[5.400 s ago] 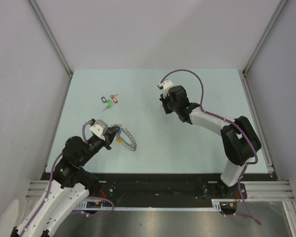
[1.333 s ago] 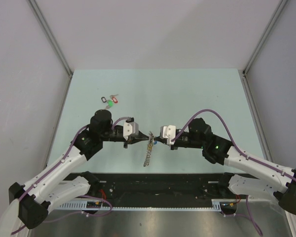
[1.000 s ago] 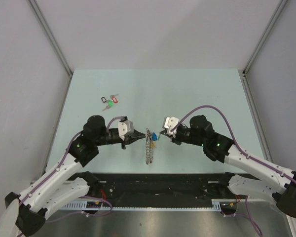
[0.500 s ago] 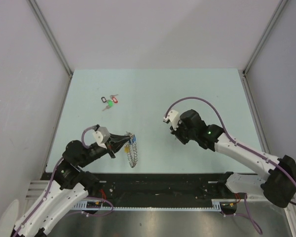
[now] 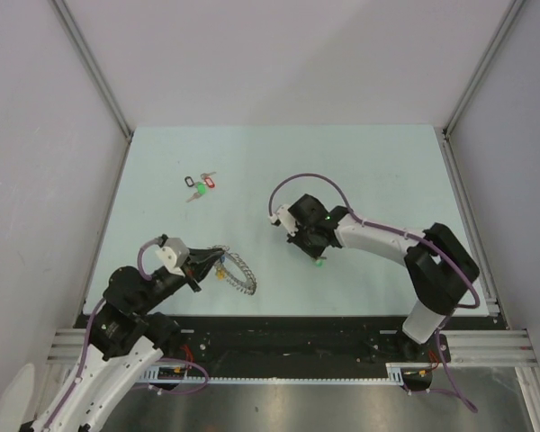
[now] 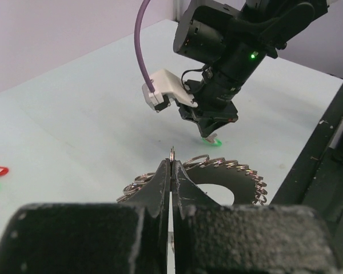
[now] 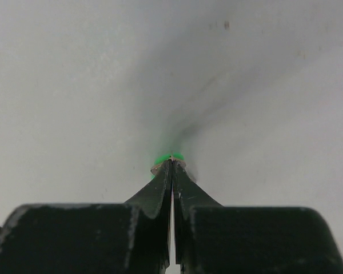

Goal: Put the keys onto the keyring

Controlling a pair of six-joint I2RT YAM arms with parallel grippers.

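Both arms have drawn apart since meeting at mid-table approx. 1 sec ago. Left arm has pulled back toward the near-left corner, taking the ring along. Right arm has swung to table centre.

Left gripper (image 5: 207, 263) has its black fingers pressed fully together, w/ a thin sliver of metal standing up between the tips. The large grey coiled-wire metal keyring (image 5: 238, 274) sits right at those tips. It is held well above the pale green table (image 5: 378, 171), wide hole facing up, near the front edge & left of centre. In the left wrist view the ring's near rim is hidden behind the fingers, so the grip looks to be on that rim.

Right gripper (image 5: 315, 255) points down at the table, fingers likewise closed tight, nipping the small silver key w/ bright green plastic tag (image 5: 319, 262). Only the green tag & a speck of metal peek past the tips, at or just above the surface. That key is well apart from the ring, to its right.

Blue-tagged key: on the ring, by the left gripper's tips. Bunch of three keys (image 5: 200, 184) w/ black, red & green tags lies at far left, away from both grippers.
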